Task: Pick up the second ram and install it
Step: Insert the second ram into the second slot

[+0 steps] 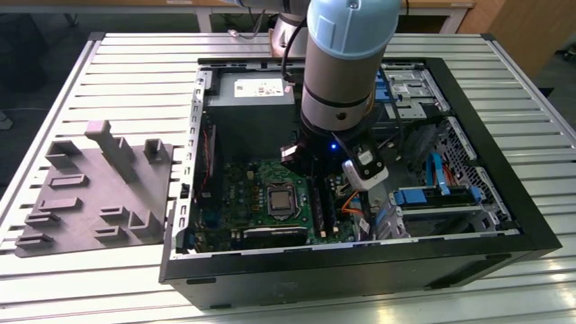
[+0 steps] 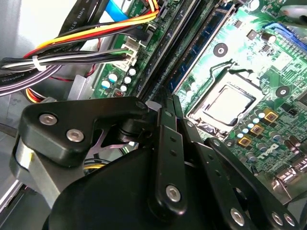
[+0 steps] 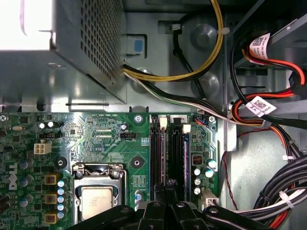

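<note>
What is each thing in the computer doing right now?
Computer case: side open, lying flat.
Gripper: down over the memory slots.
Second ram: standing in a slot, under the gripper.
Processor socket: latched, chip bare.
Grey tray: nothing on it.

An open black computer case [image 1: 360, 263] lies on the slatted worktop [image 1: 135, 74]. The arm [image 1: 347, 61] reaches down into it, just toward 3 o'clock from the green motherboard [image 1: 261, 202]. Outside the case, at its 9 o'clock, sits a grey plastic tray [image 1: 94, 196] with raised blocks.
</note>
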### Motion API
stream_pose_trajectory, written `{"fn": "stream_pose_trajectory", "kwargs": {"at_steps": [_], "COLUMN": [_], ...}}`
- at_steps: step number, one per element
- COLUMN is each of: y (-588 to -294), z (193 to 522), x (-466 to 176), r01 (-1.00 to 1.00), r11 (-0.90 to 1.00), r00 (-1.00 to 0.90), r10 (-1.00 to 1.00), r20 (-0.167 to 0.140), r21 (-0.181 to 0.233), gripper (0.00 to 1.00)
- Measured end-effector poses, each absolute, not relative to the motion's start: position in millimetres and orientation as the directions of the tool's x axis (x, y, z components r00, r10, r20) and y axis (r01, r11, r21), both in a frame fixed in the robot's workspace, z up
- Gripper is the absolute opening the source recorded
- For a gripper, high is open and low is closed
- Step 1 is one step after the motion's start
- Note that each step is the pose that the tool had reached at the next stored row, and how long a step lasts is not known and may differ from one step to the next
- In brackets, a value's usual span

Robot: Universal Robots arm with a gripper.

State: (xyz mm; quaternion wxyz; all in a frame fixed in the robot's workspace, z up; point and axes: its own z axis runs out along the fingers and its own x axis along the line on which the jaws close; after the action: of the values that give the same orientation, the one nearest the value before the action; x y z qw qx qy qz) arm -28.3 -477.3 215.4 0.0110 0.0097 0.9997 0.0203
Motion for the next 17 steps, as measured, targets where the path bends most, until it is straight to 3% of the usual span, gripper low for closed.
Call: {"fn": "stream_pose_trajectory", "kwargs": {"at_steps": [10,12,13,17], "y": [-477.4,-477.3,-477.3,-477.3], "z": [213.2,213.0,212.9,213.2], "x": [-28.3,-28.3,-28.3,-28.3], "r01": [0.019,0.019,0.019,0.019], "r11": [0.999,0.999,0.999,0.999], "r00": [-1.0,-1.0,-1.0,-1.0], "r10": [0.02,0.02,0.02,0.02], "r20": [-0.022,-0.022,-0.022,-0.022], "r21": [0.041,0.041,0.041,0.041], "gripper": [0.11,0.13,0.19,0.19]}}
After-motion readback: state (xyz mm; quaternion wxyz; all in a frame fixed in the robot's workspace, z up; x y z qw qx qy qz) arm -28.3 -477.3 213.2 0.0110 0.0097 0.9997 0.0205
